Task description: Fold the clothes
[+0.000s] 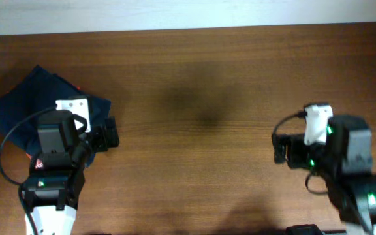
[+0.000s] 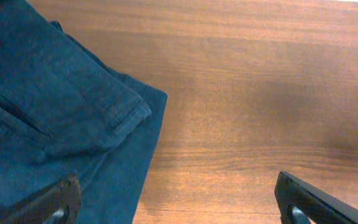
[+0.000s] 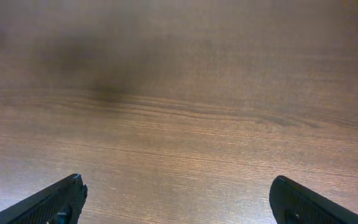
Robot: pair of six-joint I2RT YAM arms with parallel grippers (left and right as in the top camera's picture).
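So the clothes (image 1: 21,108) were sitting at the far left of the wooden table (image 1: 207,78), a dark navy bundle lying at an angle with one corner pointing toward the back edge. The left arm's body covered the near right part of it from overhead. In the left wrist view the clothes (image 2: 42,106) looked folded over on themselves, a top layer with a stitched hem ending in a corner and another layer poking out under it on the right, plus a seam or pocket slit running diagonally. The left gripper (image 1: 109,135) was just off the garment's right edge over bare wood, and its wrist cam showed the left gripper (image 2: 179,205) spread wide with nothing in it, one finger (image 2: 51,202) over the fabric and the other (image 2: 309,202) over the table. The right gripper (image 1: 279,149) was way over on the other side, well apart from the clothes, fingers pointing toward the middle. Its own cam showed the right gripper (image 3: 176,202) spread wide too, empty, nothing but wood grain beneath.
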